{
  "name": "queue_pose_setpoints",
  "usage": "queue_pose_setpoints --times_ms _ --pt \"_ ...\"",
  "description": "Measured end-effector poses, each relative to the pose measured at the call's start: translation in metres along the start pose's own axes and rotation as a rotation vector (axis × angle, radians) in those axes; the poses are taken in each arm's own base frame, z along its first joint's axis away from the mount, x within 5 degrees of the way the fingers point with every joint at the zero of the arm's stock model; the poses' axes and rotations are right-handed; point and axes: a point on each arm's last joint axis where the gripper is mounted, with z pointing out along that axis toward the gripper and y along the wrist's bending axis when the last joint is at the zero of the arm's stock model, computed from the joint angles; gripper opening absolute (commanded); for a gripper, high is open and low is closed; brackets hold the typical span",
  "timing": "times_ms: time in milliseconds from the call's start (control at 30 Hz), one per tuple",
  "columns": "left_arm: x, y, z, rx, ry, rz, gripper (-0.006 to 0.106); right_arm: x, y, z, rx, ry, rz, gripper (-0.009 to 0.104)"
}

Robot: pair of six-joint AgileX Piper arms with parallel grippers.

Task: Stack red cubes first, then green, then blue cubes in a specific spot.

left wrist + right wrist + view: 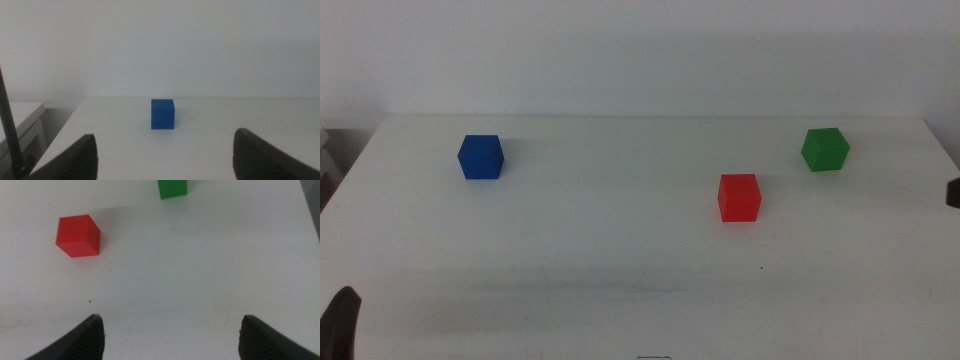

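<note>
Middle view: you have the blue cube [480, 157] at ten o'clock on the desk [620, 260], red cube [739, 197] at three, green cube [825, 149] at two, all apart.
Left wrist view: left gripper [165, 155] fingers spread, empty, facing blue.
Right wrist view: right gripper [172, 337] fingers spread, empty.

Looks like a bare-bones lab or test bench setup: plain white table [620, 290] pushed up against a blank white wall [640, 50]. The only things on it are three little coloured cubes, red [739, 197], green [825, 149] and blue [480, 157], spread well apart.
</note>
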Motion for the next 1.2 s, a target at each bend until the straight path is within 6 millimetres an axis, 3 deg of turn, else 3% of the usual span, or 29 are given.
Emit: queue_pose_setpoints --times_ms 233,400,733,967,1200 --pt "0.0 0.0 0.0 0.0 0.0 0.0 0.091 -0.03 0.006 0.02 -0.038 0.116 -0.025 0.082" --pt "0.0 0.0 0.0 0.0 0.0 0.0 0.091 -0.056 0.037 0.038 -0.117 0.16 -0.096 0.082" --pt "0.0 0.0 0.0 0.0 0.0 0.0 0.091 -0.089 0.107 0.121 -0.018 0.351 -0.189 0.082" --pt "0.0 0.0 0.0 0.0 0.0 0.0 0.091 -0.104 0.125 0.169 0.008 0.411 -0.17 0.082" --pt "0.0 0.0 0.0 0.0 0.0 0.0 0.091 -0.1 0.149 0.212 0.001 0.446 -0.202 0.081"
